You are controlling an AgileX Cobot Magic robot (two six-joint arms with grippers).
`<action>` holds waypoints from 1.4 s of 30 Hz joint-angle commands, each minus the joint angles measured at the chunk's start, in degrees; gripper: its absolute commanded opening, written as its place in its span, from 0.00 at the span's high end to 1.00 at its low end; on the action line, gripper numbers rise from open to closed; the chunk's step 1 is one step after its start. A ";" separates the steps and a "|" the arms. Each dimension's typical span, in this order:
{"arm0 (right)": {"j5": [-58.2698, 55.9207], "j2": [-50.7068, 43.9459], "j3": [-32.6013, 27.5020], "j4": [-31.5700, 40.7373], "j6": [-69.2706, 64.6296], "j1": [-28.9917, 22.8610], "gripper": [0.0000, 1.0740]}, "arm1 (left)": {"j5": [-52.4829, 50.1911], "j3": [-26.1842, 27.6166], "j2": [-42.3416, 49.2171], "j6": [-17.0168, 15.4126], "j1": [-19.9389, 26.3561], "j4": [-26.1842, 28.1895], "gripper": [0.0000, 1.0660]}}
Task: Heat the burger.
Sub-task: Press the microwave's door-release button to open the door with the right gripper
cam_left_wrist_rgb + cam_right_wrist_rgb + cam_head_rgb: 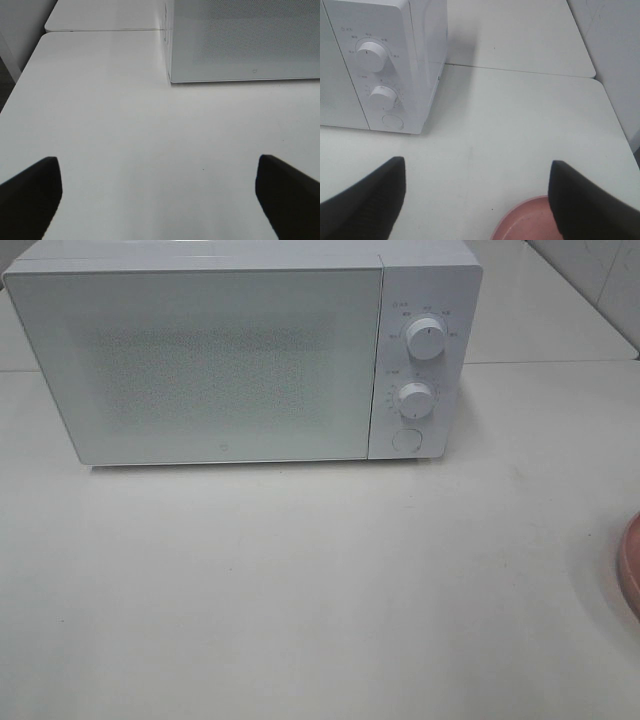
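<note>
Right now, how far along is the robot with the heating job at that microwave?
Barely begun. Nothing looks done: the microwave's door is shut and no burger is in view, only the rim of a pink plate. Nothing is in hand: the left gripper and right gripper hover open and empty. Remaining: open the door, load the burger, shut it, set the dials.

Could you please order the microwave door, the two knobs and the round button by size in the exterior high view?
Largest first: microwave door; upper knob and lower knob, too alike to rank; round button.
</note>
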State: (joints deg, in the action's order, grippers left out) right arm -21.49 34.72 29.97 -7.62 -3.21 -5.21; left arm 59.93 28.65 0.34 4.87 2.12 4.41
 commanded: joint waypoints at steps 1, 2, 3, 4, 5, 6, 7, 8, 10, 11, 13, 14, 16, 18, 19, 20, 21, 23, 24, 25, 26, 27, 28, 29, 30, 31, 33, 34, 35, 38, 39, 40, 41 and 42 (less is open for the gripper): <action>4.13 2.81 0.23 -0.46 0.34 0.29 0.30 | -0.46 -0.23 1.15 -0.34 0.17 0.52 0.08; 5.56 4.76 0.23 -0.34 0.17 0.29 0.30 | -0.46 -0.23 1.15 -0.34 0.17 0.52 0.08; 5.56 4.76 0.23 -0.34 0.17 0.29 0.30 | -0.46 -0.23 1.15 -0.34 0.17 0.52 0.08; 6.82 6.36 0.23 -0.34 -0.29 0.29 0.30 | -0.46 -0.23 1.15 -0.34 0.17 0.52 0.08; 7.68 7.28 0.23 -0.34 -0.63 0.29 0.30 | -0.46 -0.23 1.15 -0.34 0.17 0.52 0.08; 7.68 7.28 0.23 -0.34 -0.63 0.29 0.30 | -0.46 -0.23 1.15 -0.34 0.17 0.52 0.08; 9.34 9.00 0.17 -0.57 -0.97 0.29 0.30 | -0.46 -0.23 1.15 -0.34 0.17 0.52 0.08; 9.34 9.00 0.17 -0.57 -0.97 0.29 0.30 | -0.46 -0.23 1.15 -0.34 0.17 0.52 0.08; 14.27 10.89 -1.09 -1.89 -0.97 0.29 0.30 | -0.46 -0.23 1.15 -0.34 0.17 0.52 0.08; 14.27 10.89 -1.09 -1.89 -0.97 0.29 0.30 | -0.46 -0.23 1.15 -0.34 0.17 0.52 0.08; 21.49 12.38 -3.67 -1.78 -0.92 0.29 0.30 | -0.46 -0.23 1.15 -0.34 0.17 0.52 0.08; 21.49 12.38 -3.67 -1.78 -0.92 0.29 0.30 | -0.46 -0.23 1.15 -0.34 0.17 0.52 0.08; 28.71 13.92 -6.19 -1.32 -0.92 0.29 0.30 | -0.46 -0.23 1.15 -0.34 0.17 0.52 0.08; 32.03 14.95 -7.51 -1.32 -0.92 0.29 0.30 | -0.46 -0.23 1.15 -0.34 0.17 0.52 0.08; 32.03 14.95 -7.51 -1.32 -0.92 0.29 0.30 | -0.46 -0.23 1.15 -0.34 0.17 0.52 0.08; 35.01 15.81 -8.71 0.11 -0.80 0.29 0.30 | -0.46 -0.23 1.15 -0.34 0.17 0.52 0.08; 36.55 16.27 -9.17 1.43 -0.34 0.29 0.30 | -0.46 -0.23 1.15 -0.34 0.17 0.52 0.08; 39.59 17.02 -10.20 3.50 1.32 0.29 0.30 | -0.46 -0.23 1.15 -0.34 0.17 0.52 0.08; 39.59 17.02 -10.20 3.50 1.32 0.29 0.30 | -0.46 -0.23 1.15 -0.34 0.17 0.52 0.08; 43.26 18.05 -11.17 6.36 3.67 0.29 0.30 | -0.46 -0.23 1.15 -0.34 0.17 0.52 0.08; 44.98 18.51 -11.63 7.62 4.81 0.29 0.30 | -0.46 -0.23 1.15 -0.34 0.17 0.52 0.08; 44.98 18.51 -11.63 7.62 4.81 0.29 0.30 | -0.46 -0.23 1.15 -0.34 0.17 0.52 0.08; 47.44 19.37 -12.32 10.60 6.59 -0.23 0.30 | -0.46 -0.23 1.15 -0.34 0.17 0.52 0.08; 48.87 19.77 -12.72 12.20 7.73 -0.80 0.30 | -0.46 -0.23 1.15 -0.34 0.17 0.52 0.08; 48.87 19.77 -12.72 12.20 7.73 -0.80 0.30 | -0.46 -0.23 1.15 -0.34 0.17 0.52 0.08; 51.05 20.68 -13.24 14.73 10.31 -2.35 0.30 | -0.46 -0.23 1.15 -0.34 0.17 0.52 0.08; 53.92 22.29 -13.75 17.59 13.35 -4.47 0.30 | -0.46 -0.23 1.15 -0.34 0.17 0.52 0.08; 55.12 23.43 -13.87 19.42 15.18 -5.67 0.30 | -0.46 -0.23 1.15 -0.34 0.17 0.52 0.08; 55.12 23.43 -13.87 19.42 15.18 -5.67 0.30 | -0.46 -0.23 1.15 -0.34 0.17 0.52 0.08; 58.16 26.81 -13.98 23.78 20.11 -9.28 0.30 | -0.46 -0.23 1.15 -0.34 0.17 0.52 0.08; 60.79 29.16 -13.98 26.47 22.92 -11.75 0.30 | -0.46 -0.23 1.15 -0.34 0.17 0.52 0.08; 64.17 31.28 -13.98 29.16 25.38 -14.21 0.30 | -0.46 -0.23 1.15 -0.34 0.17 0.52 0.08; 64.17 31.28 -13.98 29.16 25.38 -14.21 0.30 | -0.46 -0.23 1.15 -0.34 0.17 0.52 0.08; 66.12 32.37 -13.98 30.65 26.47 -15.58 0.30 | -0.46 -0.23 1.15 -0.34 0.17 0.52 0.08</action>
State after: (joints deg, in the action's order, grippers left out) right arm 42.11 67.04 15.99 21.94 21.49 -20.34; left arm 59.93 28.65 0.34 4.87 2.12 4.41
